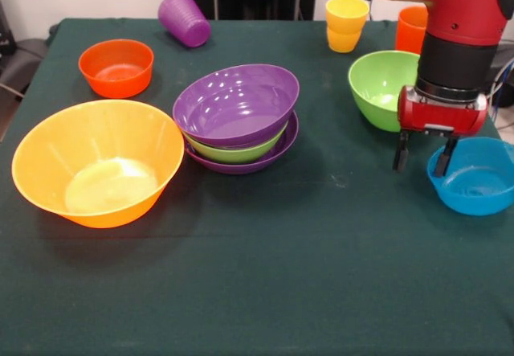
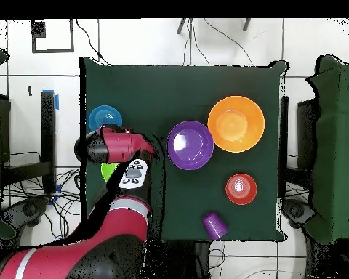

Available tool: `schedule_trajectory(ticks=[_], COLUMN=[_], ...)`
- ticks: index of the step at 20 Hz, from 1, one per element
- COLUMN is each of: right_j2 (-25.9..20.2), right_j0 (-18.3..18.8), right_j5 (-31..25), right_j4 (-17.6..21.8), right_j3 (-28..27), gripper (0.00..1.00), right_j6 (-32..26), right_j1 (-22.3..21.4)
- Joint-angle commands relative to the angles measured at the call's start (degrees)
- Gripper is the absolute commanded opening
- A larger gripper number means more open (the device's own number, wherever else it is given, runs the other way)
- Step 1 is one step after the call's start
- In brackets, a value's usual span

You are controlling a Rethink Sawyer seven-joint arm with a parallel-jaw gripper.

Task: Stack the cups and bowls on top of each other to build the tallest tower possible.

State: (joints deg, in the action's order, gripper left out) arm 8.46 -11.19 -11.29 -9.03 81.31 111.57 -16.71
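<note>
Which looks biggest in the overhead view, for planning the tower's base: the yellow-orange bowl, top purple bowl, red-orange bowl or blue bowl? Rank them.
1. Yellow-orange bowl.
2. Top purple bowl.
3. Red-orange bowl and blue bowl look alike; the arm covers part of the blue one.

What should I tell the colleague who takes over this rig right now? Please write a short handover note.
Gripper: open, empty, fingers straddling the near-left rim of the blue bowl.
Tower: three bowls nested mid-table, purple, green, purple on top, the top one tilted.
Loose: large yellow-orange bowl, red-orange bowl, second green bowl partly behind the arm, ribbed purple cup on its side, two yellow cups nested, orange cup.
Done: three bowls stacked.
Left: every other bowl and all cups, probably the blue bowl first.
</note>
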Motion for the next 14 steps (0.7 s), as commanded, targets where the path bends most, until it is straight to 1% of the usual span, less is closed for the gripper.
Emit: schedule_trajectory(ticks=[1, 9, 14], right_j2=[-4.79, -5.77, -6.91], right_j0=[-1.32, -1.36, -0.89], right_j5=[1.15, -0.35, 0.77], right_j4=[-1.52, -2.34, -2.60], right_j3=[-1.53, -0.37, 0.40], gripper=[1.00, 1.00, 1.00], right_j6=[9.15, 9.65, 9.60], right_j1=[2.07, 0.41, 0.15])
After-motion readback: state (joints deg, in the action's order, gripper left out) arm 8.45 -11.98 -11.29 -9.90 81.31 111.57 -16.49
